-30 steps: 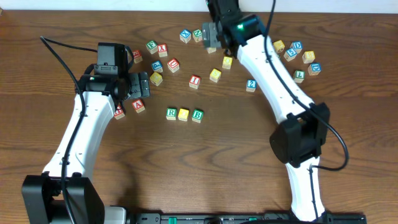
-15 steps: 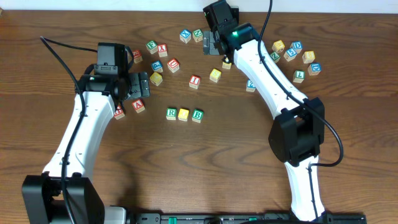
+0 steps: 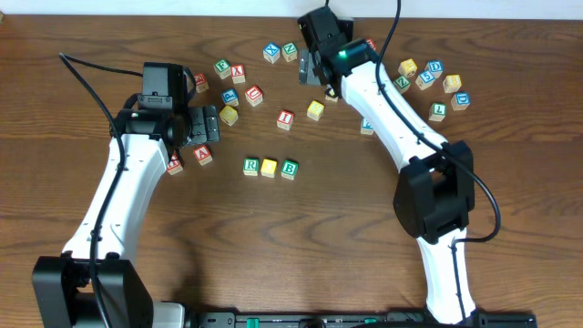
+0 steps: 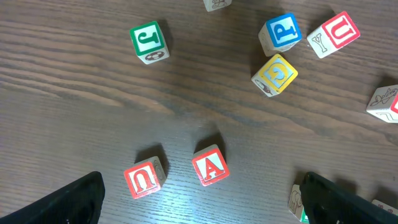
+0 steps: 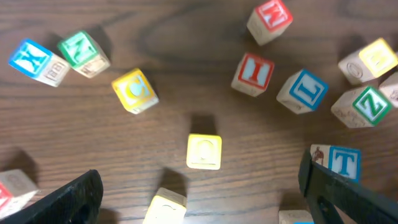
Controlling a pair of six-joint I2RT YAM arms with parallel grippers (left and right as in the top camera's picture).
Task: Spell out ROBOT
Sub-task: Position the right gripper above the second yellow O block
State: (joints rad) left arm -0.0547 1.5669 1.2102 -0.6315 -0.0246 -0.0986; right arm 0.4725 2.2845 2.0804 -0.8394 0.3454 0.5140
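row on the tabletop: r cube, yellow cube, b cube, side by side and touching or nearly so. reads r-o-b. judged: three of five letters set, second o and the t not yet placed.

step in hand, judged: fetching the second o.

right hand hangs over the scatter near the far edge, released, jaws wide apart, nothing between them. in its wrist view a loose yellow cube sits flat on the tabletop, centred between the two fingers and clear of both. the mark on its face is too faint to read.

t cube, blue letter up, lies near the other finger, apart from the loose yellow cube.

a second yellow cube lies close by toward the wrist, and a red i cube farther ahead.

next move, judged: come straight down on the loose yellow cube, clench on two opposite faces without nudging the near neighbour, then carry it to the open end beside the b cube.

left hand released and empty, over a red a cube, well apart from the row.
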